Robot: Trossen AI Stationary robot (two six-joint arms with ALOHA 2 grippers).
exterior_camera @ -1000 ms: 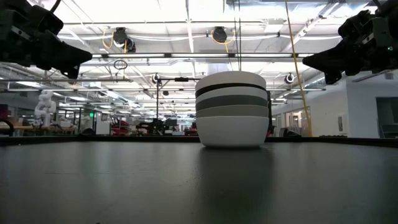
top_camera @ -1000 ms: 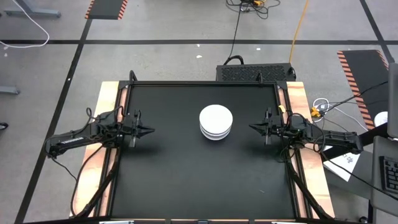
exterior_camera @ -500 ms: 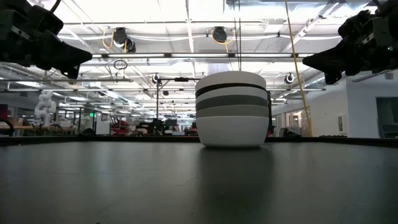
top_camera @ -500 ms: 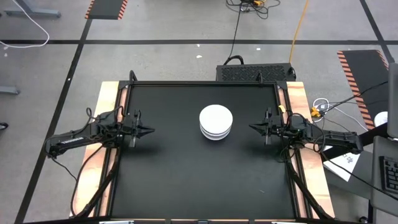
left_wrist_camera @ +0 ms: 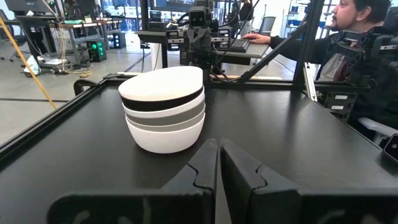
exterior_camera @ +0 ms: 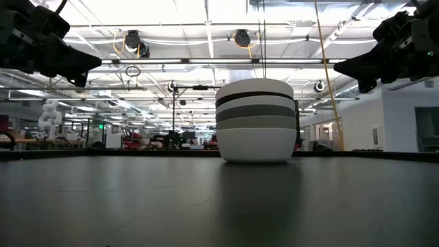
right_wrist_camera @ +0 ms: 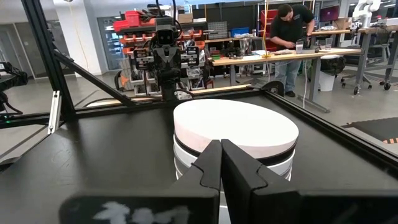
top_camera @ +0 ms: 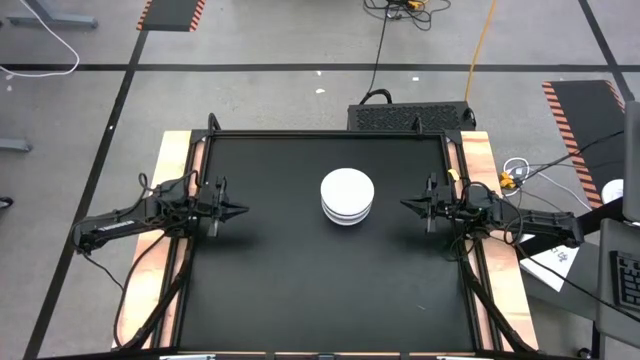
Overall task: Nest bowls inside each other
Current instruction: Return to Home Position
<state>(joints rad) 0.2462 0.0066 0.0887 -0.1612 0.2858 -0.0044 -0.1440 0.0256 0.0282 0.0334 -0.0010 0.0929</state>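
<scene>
Black table (top_camera: 300,290): you have the bowls (top_camera: 347,195) nested in one stack a little right of its middle, white on top, black just under it, white at the bottom. The left gripper (top_camera: 240,210) hangs above the table's left side and the right gripper (top_camera: 406,206) above its right side, both clenched on nothing.

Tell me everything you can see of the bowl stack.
The bowl stack stands upright, nested into one column near the middle of the black table. A white bowl tops it, a black rim beneath, grey bands lower, a white bowl at the base. The left gripper and right gripper hang clear of it.
</scene>
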